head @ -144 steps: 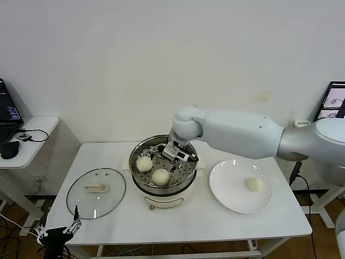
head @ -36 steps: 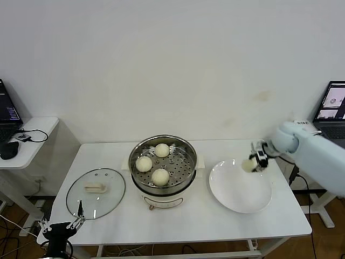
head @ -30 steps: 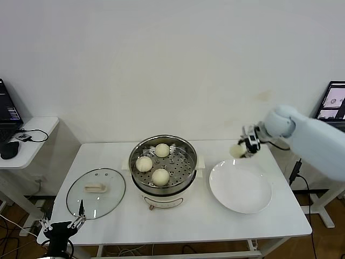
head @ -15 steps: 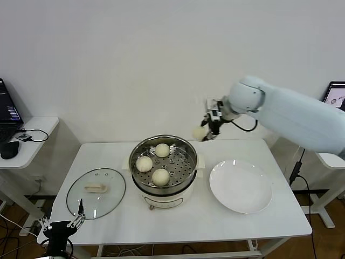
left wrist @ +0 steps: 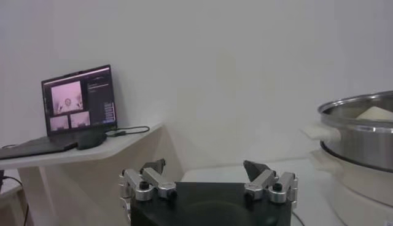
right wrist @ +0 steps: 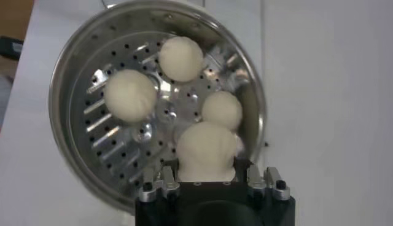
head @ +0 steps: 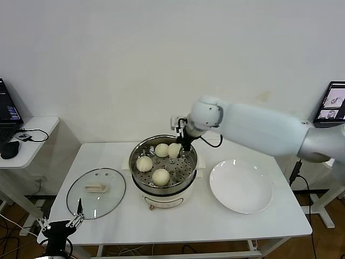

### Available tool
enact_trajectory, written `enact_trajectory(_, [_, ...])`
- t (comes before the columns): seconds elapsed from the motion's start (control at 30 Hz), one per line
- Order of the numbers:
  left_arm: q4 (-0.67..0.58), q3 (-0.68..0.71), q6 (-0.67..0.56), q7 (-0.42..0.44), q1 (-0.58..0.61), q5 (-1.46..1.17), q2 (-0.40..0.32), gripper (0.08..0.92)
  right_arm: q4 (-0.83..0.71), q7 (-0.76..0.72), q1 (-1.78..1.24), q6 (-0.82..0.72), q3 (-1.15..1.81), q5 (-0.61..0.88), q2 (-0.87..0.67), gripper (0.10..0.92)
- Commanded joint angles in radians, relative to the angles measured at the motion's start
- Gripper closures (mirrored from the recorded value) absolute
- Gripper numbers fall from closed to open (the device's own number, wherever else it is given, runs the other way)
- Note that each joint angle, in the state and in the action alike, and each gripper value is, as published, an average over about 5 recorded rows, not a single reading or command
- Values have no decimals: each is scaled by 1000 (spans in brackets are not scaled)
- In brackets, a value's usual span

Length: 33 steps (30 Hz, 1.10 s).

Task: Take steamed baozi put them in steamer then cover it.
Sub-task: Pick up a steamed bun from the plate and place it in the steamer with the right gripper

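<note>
The steamer [head: 171,190] stands mid-table with three baozi on its tray: one at the back [head: 161,149], one on the left [head: 143,163], one at the front [head: 160,176]. My right gripper [head: 178,148] is shut on a fourth baozi [head: 173,151] and holds it over the tray's back right part. In the right wrist view this baozi [right wrist: 207,149] sits between the fingers, above the tray [right wrist: 116,144] and close to another bun [right wrist: 221,109]. The glass cover [head: 96,192] lies flat on the table, left of the steamer. My left gripper [left wrist: 204,167] is open and empty, low by the table's front left corner [head: 60,225].
A bare white plate [head: 240,186] lies right of the steamer. A side table with a laptop [left wrist: 80,101] stands to the left. A monitor [head: 333,101] shows at the far right edge. The wall is close behind the table.
My right gripper has carried the last baozi from over the plate leftward and down into the steamer's back right part. The plate is now bare. The left arm has not moved.
</note>
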Motion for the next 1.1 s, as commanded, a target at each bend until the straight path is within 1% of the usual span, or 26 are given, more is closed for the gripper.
enact_trajectory(0.03, [6, 2, 0, 0, -7, -2, 0, 177, -43, 41, -58, -62, -25, -17, 69, 448])
enact_trajectory(0.23, [13, 7, -1, 0, -12, -2, -1, 177, -67, 46, -80, -66, -23, -54, 72, 448])
enact_trajectory(0.7, [17, 1, -2, -1, -12, -4, 2, 177, -57, 57, -98, -69, 5, -60, 45, 448])
enact_trajectory(0.8, [17, -1, -2, -1, -10, -5, 2, 177, -39, 60, -89, -69, 21, -52, 21, 408])
enact_trajectory(0.93, [18, -2, -2, -1, -10, -5, 2, 177, 12, 76, -75, -69, 61, -26, -33, 297])
enact_trajectory(1.0, [18, -2, -2, -1, -10, -5, 2, 177, 60, 94, -69, -69, 90, -5, -80, 246])
enact_trajectory(1.1, [22, -2, -2, -1, -12, -6, 4, 177, 150, 151, -70, -68, 134, 45, -171, 209])
